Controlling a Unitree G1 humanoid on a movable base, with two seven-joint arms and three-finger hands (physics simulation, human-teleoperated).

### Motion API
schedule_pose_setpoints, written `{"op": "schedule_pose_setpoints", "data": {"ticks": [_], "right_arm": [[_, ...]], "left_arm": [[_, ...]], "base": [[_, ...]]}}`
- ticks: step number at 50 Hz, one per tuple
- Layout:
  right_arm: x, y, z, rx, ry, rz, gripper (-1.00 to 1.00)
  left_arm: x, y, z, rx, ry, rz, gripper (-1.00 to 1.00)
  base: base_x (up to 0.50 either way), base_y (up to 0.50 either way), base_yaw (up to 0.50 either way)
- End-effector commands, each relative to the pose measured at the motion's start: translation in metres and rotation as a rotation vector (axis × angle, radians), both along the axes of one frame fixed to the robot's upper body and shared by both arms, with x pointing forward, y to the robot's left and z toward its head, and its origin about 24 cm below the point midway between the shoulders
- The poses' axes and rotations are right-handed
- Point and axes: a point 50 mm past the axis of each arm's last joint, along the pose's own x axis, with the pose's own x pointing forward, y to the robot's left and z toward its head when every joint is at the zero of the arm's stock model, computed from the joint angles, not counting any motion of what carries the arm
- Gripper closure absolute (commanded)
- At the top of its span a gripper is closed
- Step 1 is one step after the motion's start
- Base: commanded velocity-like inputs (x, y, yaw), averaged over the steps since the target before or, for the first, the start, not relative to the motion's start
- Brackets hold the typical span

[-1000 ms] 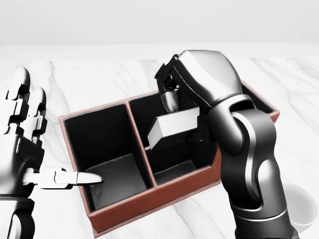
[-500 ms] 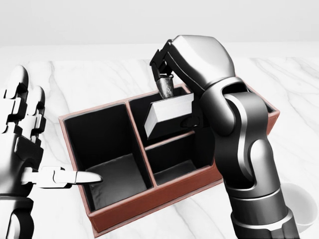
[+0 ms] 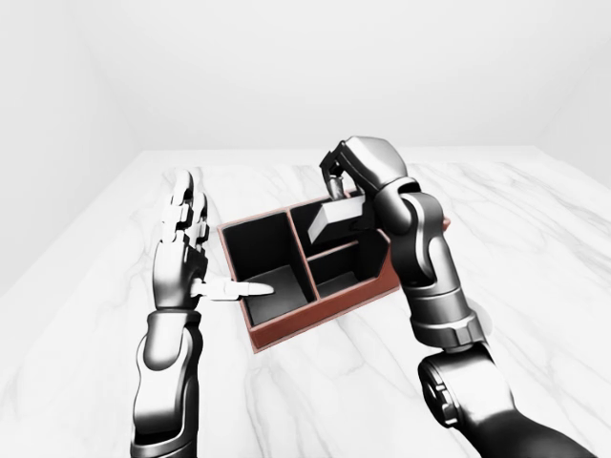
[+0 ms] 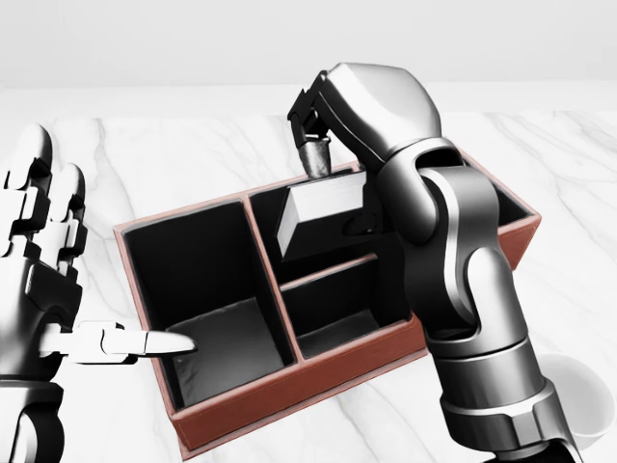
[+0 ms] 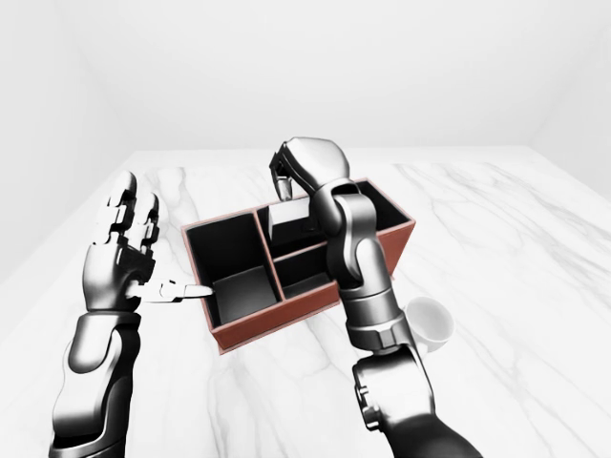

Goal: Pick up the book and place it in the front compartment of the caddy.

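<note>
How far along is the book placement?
Pick is done: the right hand holds the book tilted above the caddy, over its back middle compartment. The left hand is open beside the caddy. Still left: lowering and releasing it into the front compartment.

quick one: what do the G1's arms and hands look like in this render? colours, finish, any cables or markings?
Both arms are glossy metallic grey with dark, near-black joint sections and rounded, bulbous shells. The right arm has a ribbed ring band near the wrist. The left hand has segmented, blocky silver fingers with dark gaps between links. The right hand has a smooth domed shell. No cables, markings or sleeves show.
</note>
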Motion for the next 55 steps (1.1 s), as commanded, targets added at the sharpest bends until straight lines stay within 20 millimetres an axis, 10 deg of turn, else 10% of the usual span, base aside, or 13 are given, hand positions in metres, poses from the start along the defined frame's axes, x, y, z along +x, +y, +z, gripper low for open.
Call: {"op": "schedule_pose_setpoints", "data": {"ticks": [1, 55], "right_arm": [[0.009, -0.001, -0.001, 0.008, -0.016, -0.033, 1.0], [0.042, 0.01, -0.016, -0.024, 0.03, -0.061, 1.0]], "left_arm": [[0.0, 0.0, 0.0, 0.0, 0.002, 0.0, -1.0], [0.001, 0.0, -0.001, -0.004, 0.003, 0.0, -1.0]], "base": [[0.0, 0.0, 0.0], [0.0, 0.0, 0.0]]}}
